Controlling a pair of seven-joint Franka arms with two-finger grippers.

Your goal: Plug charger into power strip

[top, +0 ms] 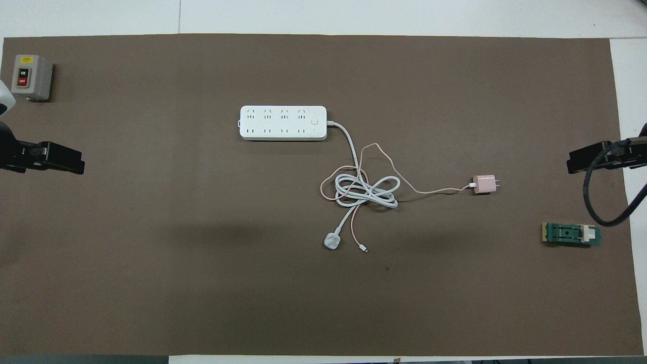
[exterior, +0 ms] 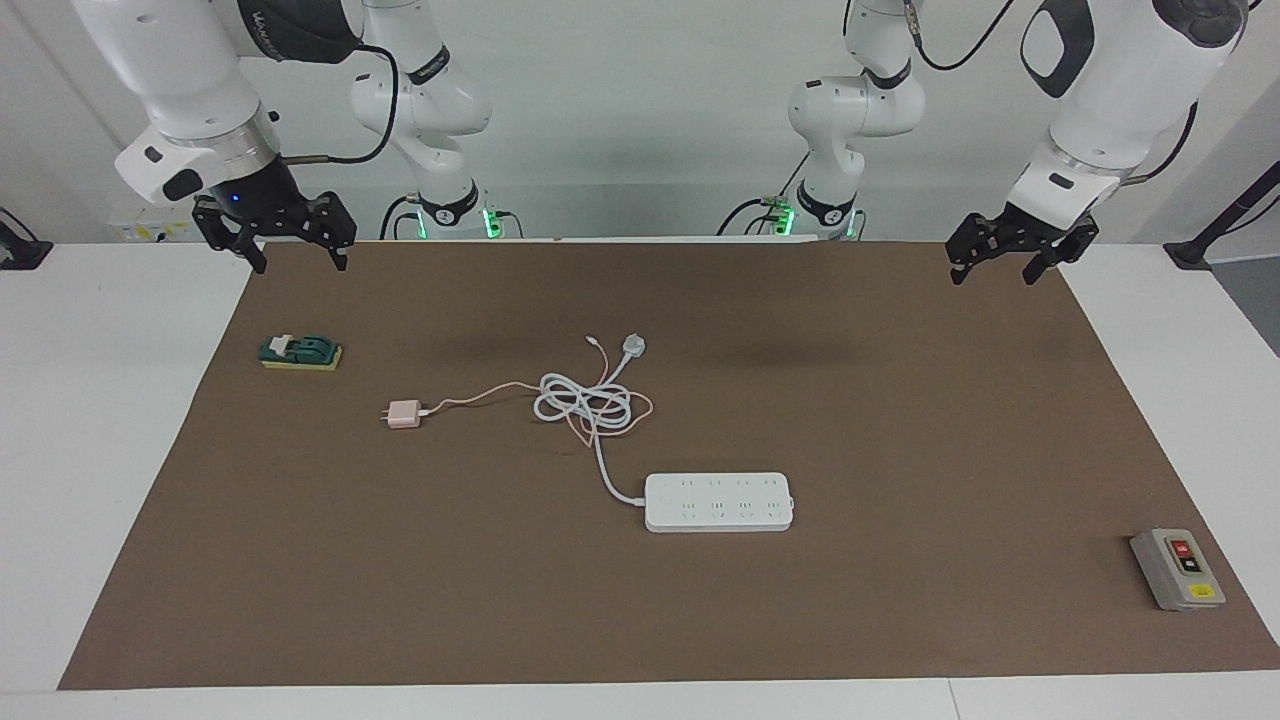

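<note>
The pale pink charger lies on the brown mat toward the right arm's end, prongs pointing that way; it also shows in the overhead view. Its thin pink cable runs into a tangle with the thick white cord. The white power strip lies flat mid-table, farther from the robots than the charger, sockets up; it also shows in the overhead view. My right gripper hangs open and empty over the mat's right side. My left gripper hangs open and empty over the mat's left side. Both arms wait.
The cord's white round plug lies loose, nearer to the robots than the tangle. A green and yellow block sits near the right gripper. A grey box with a red and black switch and a yellow label sits at the left arm's end.
</note>
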